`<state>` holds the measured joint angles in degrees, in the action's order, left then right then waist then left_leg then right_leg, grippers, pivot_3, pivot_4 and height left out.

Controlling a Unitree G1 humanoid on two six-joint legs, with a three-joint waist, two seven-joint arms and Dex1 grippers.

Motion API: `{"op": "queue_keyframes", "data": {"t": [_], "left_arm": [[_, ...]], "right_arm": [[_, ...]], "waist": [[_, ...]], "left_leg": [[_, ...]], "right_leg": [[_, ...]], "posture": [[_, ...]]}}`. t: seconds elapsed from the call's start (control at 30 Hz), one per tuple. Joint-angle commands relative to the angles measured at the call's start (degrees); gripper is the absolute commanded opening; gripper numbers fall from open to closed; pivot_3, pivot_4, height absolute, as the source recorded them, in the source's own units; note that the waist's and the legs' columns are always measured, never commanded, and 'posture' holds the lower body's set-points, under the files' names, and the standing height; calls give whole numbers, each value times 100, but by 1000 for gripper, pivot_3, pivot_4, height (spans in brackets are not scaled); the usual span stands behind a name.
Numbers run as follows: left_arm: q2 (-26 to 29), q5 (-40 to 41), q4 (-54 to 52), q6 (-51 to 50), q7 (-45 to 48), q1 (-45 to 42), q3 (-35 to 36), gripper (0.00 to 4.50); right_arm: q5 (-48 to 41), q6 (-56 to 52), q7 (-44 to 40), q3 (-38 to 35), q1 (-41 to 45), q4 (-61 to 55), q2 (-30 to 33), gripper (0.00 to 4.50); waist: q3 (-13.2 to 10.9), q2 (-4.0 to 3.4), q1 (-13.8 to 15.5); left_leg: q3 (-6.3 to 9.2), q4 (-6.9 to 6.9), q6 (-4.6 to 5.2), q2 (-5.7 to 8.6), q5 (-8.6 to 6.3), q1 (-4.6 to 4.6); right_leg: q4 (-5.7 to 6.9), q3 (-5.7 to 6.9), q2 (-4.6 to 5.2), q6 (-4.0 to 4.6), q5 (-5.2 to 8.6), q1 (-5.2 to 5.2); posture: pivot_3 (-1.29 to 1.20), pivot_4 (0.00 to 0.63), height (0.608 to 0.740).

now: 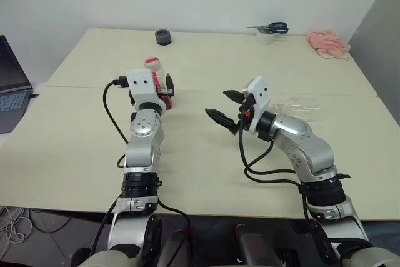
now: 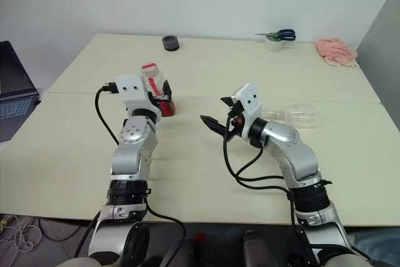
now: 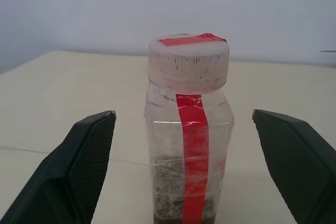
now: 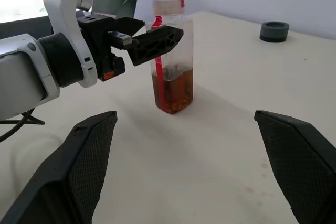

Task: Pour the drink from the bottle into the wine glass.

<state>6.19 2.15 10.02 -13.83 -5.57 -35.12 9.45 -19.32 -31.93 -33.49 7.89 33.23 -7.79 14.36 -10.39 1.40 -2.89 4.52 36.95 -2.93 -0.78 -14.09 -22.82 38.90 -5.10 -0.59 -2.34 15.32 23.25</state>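
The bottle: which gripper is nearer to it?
Left. The left gripper straddles the bottle, open, not gripping. The right gripper hangs open well off to its right.

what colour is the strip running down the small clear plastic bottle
Red: a vertical strip down the small clear plastic bottle, continuing over its white cap; clearest in the left wrist view.

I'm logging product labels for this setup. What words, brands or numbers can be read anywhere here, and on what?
None can be read.
Bottle: its strip is plain red tape, no print.
Laptop: key markings too small to read.
Roll of tape: no lettering visible.
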Motion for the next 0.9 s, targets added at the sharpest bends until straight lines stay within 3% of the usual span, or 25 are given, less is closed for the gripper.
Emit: {"op": "queue_keyframes", "data": {"t": [0.03, 0.6, 0.9], "left_arm": [[47, -19, 111, 351, -2, -164, 2, 4478], [277, 53, 1968, 1317, 165, -1038, 37, 4478], [279, 161, 2332, 1638, 280, -1284, 33, 4478]], "right_arm": [[-49, 12, 43, -85, 113, -261, -23, 4500], [-33, 10, 72, -44, 82, -192, -46, 4500], [6, 1, 9, 46, 47, -229, 12, 4500]], "waist": [[0, 0, 0], [0, 0, 0], [0, 0, 0]], "left_leg": [[1, 0, 0, 0, 0, -1], [5, -1, 0, 2, 0, -4], [6, -1, 0, 3, 0, -4]], "right_leg": [[0, 1, 0, 0, 0, 1], [0, 7, 1, 0, 0, 2], [0, 8, 2, 0, 0, 3]], "posture": [[0, 150, 740], [0, 150, 740], [0, 150, 740]]}}
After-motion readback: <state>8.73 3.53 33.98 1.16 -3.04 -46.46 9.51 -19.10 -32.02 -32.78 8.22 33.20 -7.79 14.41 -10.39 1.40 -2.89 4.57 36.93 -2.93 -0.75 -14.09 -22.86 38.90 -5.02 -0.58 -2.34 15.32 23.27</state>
